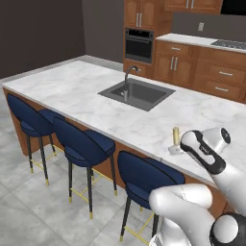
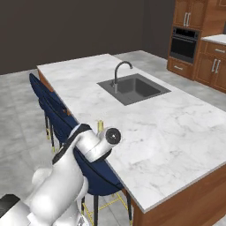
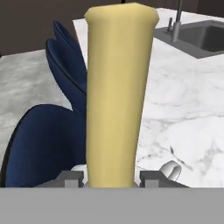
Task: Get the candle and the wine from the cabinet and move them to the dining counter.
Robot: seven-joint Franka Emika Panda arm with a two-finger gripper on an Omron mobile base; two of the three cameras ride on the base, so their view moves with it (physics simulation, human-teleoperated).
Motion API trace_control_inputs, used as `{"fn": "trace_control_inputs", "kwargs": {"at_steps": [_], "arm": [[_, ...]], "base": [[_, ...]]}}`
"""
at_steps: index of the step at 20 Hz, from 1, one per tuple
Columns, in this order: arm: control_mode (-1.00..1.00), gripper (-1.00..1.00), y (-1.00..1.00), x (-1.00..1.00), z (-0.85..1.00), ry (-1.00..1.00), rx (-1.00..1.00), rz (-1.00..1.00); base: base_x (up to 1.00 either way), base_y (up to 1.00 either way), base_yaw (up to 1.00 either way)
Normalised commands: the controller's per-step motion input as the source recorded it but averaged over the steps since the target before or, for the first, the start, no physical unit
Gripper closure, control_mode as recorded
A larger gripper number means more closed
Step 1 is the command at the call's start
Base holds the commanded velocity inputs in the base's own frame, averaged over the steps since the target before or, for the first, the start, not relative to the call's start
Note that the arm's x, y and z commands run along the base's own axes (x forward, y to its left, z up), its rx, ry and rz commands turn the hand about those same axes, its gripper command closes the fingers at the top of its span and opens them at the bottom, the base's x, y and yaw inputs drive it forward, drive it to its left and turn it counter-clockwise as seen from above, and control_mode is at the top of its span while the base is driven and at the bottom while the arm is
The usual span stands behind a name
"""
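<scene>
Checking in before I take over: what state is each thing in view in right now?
candle: upright, between the gripper fingers at the dining counter near its stool-side edge.
hand: fingers on either side of the candle's base; contact cannot be told.
sink: empty, no water running from the faucet.
stools: pushed in under the counter edge.
oven: door shut.

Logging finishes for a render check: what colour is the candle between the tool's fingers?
Pale yellow-tan candle, clearest in the hand view.

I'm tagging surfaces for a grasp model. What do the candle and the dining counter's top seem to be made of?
Candle: probably wax, going by its matte pale yellow-tan, slightly uneven surface. Dining counter: top looks like polished marble, white-grey with darker veins; its base looks like warm brown wood.
</scene>
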Motion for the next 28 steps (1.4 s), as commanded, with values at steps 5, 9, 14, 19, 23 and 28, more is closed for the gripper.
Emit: {"fn": "trace_control_inputs", "kwargs": {"at_steps": [5,9,14,19,23,28], "arm": [[-1.00,1.00,-0.15,0.69,-0.19,0.00,0.11,0.00],[-1.00,1.00,-0.10,0.82,0.00,0.00,0.05,0.00],[-1.00,1.00,-0.12,0.93,0.00,0.01,0.03,0.00],[-1.00,1.00,-0.05,0.73,-0.08,0.01,0.00,0.00],[-1.00,1.00,-0.05,0.79,-0.17,0.00,0.00,0.00],[-1.00,1.00,-0.13,0.79,-0.34,0.00,0.00,0.00]], "base": [[0.00,0.00,0.00],[0.00,0.00,0.00],[0.00,0.00,0.00],[0.00,0.00,0.00],[0.00,0.00,0.00],[0.00,0.00,0.00]]}}
